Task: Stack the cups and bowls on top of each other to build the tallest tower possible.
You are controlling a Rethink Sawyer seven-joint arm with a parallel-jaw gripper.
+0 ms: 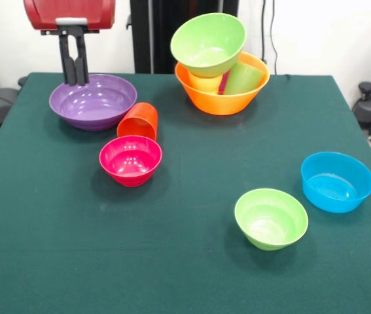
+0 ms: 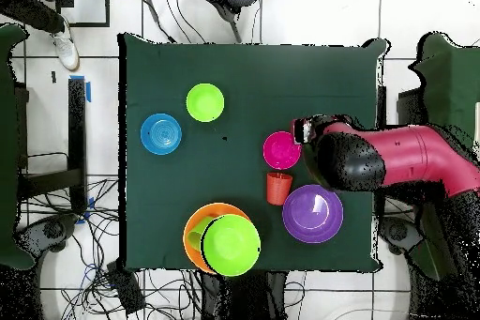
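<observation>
On the left of the front view you see the hand [image 1: 74, 70] hanging down from the red arm [image 1: 69, 13]. Its two black fingers [image 1: 80, 69] are pressed together, so it is clenched, and nothing is between them. The tips are high up, nearer the front than the wide purple bowl [image 1: 93, 101], which stands upright on the green table [image 1: 185, 261].

Just to the right of this bowl the orange-red cup [image 1: 139, 121] lies on its side, and its mouth is turned toward the small pink-red bowl [image 1: 131, 159] in front of it. From this view you cannot tell if the two touch.

Further right, at the far side of the table, stands the tower [image 1: 218, 62]. The large orange bowl [image 1: 221, 101] is at the bottom. Inside it you see the yellow cup [image 1: 205, 83], the light green cup [image 1: 244, 78] that leans to the right, and a thin strip of the magenta cup [image 1: 224, 81] between them. The large light green bowl [image 1: 208, 43] rests tilted on top of the cups.

Near the front, the small light green bowl [image 1: 271, 218] stands alone and upright. The medium blue bowl [image 1: 337, 182] stands near it to the right, apart from it.
</observation>
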